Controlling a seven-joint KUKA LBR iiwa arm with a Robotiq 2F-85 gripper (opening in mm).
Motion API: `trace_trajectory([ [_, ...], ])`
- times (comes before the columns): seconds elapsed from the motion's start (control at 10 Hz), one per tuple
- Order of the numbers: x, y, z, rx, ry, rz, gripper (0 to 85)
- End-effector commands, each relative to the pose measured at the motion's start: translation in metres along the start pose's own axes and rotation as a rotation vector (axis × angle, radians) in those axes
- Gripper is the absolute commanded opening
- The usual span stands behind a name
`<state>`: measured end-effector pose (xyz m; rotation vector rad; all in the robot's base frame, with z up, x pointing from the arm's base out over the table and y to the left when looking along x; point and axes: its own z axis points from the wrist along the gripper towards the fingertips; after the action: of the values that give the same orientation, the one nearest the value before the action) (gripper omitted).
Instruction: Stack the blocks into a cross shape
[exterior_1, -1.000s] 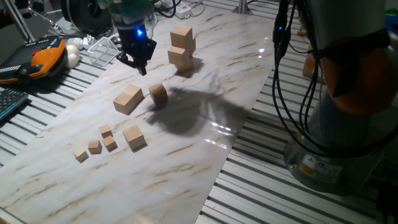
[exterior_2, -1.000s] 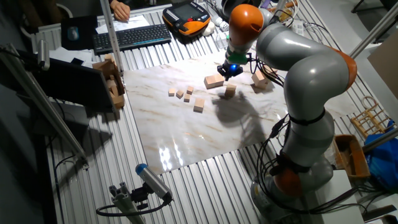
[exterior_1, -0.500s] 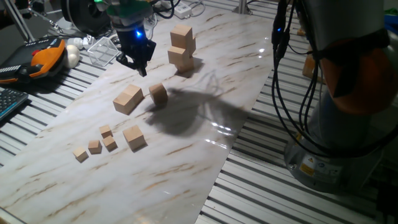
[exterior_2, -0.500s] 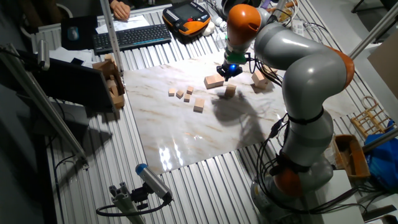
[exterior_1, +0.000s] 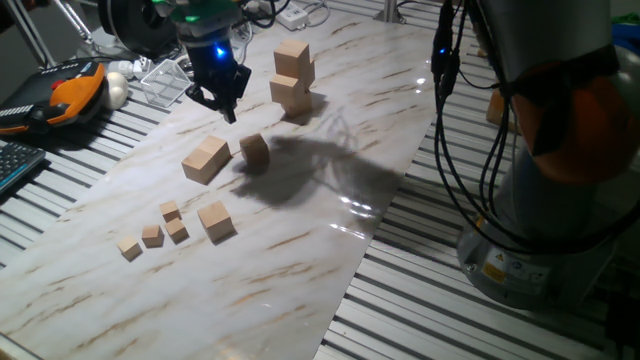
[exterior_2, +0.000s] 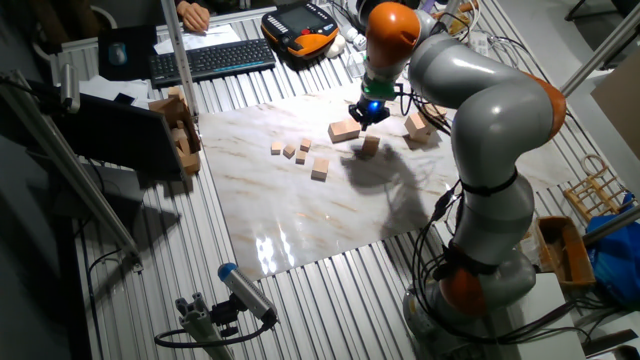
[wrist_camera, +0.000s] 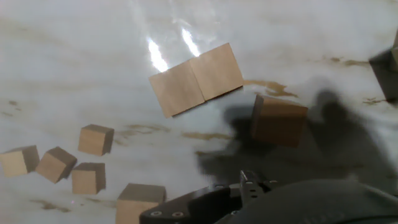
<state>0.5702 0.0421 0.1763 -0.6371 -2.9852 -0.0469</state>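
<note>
Hovering above the marble worktop (exterior_1: 330, 210), the tool (exterior_1: 222, 96) carries nothing, and its fingers are closed, though the hand view shows only dark housing at the bottom edge. Blocks: a pair lying side by side, touching (exterior_1: 206, 158), sits just below the tool w/ a single block (exterior_1: 255, 152) just beside it to the right; a further loose one (exterior_1: 216, 221) lies nearer the front edge, and a small pile of blocks (exterior_1: 292, 75) stands at the far end. Four tiny cubes (exterior_1: 160, 232) cluster near the front-left, close to that loose block. Main risks, as I judge them: 1) the pair (wrist_camera: 196, 78) sits skewed in the hand view, so if you descend w/o turning the wrist, a finger may land on a top face or shove both pieces apart; 2) the two touch, so closing on one probably drags its neighbour; 3) the single block (wrist_camera: 278, 119) is near enough that a wide approach could clip it; 4) the far pile (exterior_2: 417, 126) looks loosely set, so any arm sweep near it could topple it; 5) don't grab a tiny cube by mistake, they're the wrong pieces.
</note>
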Motion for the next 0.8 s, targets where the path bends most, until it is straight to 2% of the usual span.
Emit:
trace_trajectory([
  [0.0,0.000,0.001,0.000,0.011,-0.025,0.039,0.0],
  [0.1,0.000,0.001,0.000,0.022,-0.046,0.069,0.0],
  [0.3,0.000,0.001,0.000,0.005,-0.057,0.105,0.0],
  [0.4,-0.003,-0.002,0.001,-0.008,-0.081,0.147,0.0],
  [0.5,-0.007,-0.003,0.004,-0.005,-0.103,0.204,0.0],
  [0.6,-0.012,-0.003,0.010,-0.035,-0.099,0.271,0.0],
  [0.7,-0.016,-0.002,0.014,-0.033,-0.107,0.300,0.0],
])
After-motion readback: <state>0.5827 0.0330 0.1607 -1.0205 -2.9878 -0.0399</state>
